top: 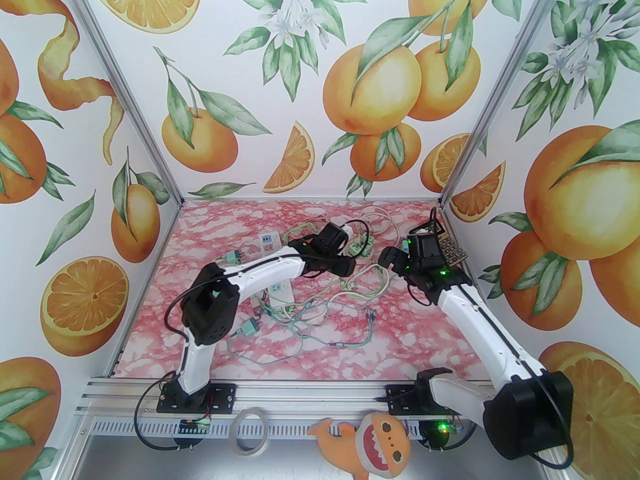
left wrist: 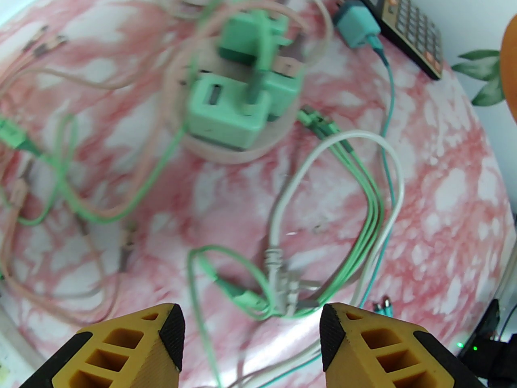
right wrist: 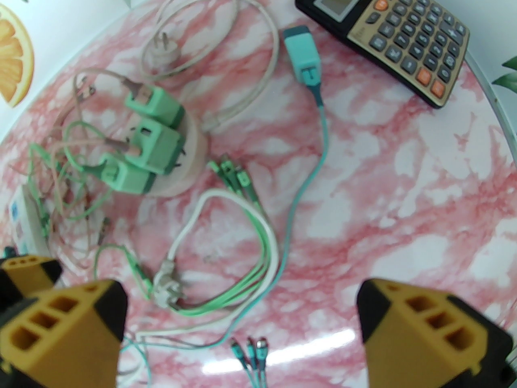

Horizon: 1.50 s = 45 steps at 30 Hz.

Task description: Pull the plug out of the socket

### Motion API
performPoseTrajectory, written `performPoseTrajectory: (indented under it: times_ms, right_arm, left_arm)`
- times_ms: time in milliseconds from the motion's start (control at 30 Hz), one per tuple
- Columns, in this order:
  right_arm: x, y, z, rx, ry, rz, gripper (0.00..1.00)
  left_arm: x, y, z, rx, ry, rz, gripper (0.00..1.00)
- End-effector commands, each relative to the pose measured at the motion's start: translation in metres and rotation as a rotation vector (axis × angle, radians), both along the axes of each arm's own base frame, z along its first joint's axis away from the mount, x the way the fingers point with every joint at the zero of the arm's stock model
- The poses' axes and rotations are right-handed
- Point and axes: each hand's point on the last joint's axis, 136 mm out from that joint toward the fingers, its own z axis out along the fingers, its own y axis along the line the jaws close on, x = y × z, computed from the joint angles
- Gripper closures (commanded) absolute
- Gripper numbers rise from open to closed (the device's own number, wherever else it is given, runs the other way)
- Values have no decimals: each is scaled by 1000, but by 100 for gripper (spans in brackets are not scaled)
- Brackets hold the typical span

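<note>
A round pale socket (left wrist: 226, 154) lies on the pink marbled table with three green plugs in it. The nearest plug (left wrist: 228, 113) is large and blurred in the left wrist view. The same socket (right wrist: 190, 156) and plugs (right wrist: 157, 146) sit left of centre in the right wrist view. My left gripper (left wrist: 250, 325) hovers short of the socket, its yellow fingers apart with nothing but cables below them. My right gripper (right wrist: 242, 309) stands wide open over loose cables, to the right of the socket. From above, the left gripper (top: 350, 243) is just beside the socket (top: 364, 249).
A calculator (right wrist: 387, 34) lies at the back right by the wall. A loose teal adapter (right wrist: 305, 59) with its cable lies between it and the socket. White power strips (top: 277, 290) and tangled green, white and pink cables cover the table's middle.
</note>
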Motion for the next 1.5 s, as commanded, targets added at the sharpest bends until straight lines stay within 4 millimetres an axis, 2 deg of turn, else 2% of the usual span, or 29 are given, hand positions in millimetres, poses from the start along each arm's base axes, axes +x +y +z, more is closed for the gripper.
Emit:
performPoseTrajectory:
  times_ms: [0,233,433,567,767,900,1067,1167,1233,1467]
  right_arm:
    - [-2,7,-4,21,23,42,0]
    - [-3,11,0,39,34,61,0]
    - [-11,8,5,24,39,61,0]
    - [-17,4,6,-2,50,63,0]
    - [-22,2,7,-14,59,66,0]
    - [-30,-1,8,-37,78,70,0]
    - [-32,-3,9,-44,89,70,0]
    - [-31,-2,10,-45,88,73,0]
    - [-29,-1,11,-39,84,79,0]
    - [-12,21,-3,51,84,139,0]
  left_arm:
    - [14,-16,1,-12,-34,-37,41]
    - [38,-31,-23,47,-61,-58,41]
    - [63,-28,-36,57,-68,-34,34]
    - [75,-31,-40,71,-95,-52,33]
    - [82,-33,-45,81,-110,-73,33]
    - [88,-50,-48,54,-155,-171,34]
    - [90,-57,-52,41,-158,-193,39]
    - [91,-56,-50,46,-163,-193,48]
    - [91,-54,-47,57,-170,-188,59]
    - [83,-30,-38,106,-172,-141,61]
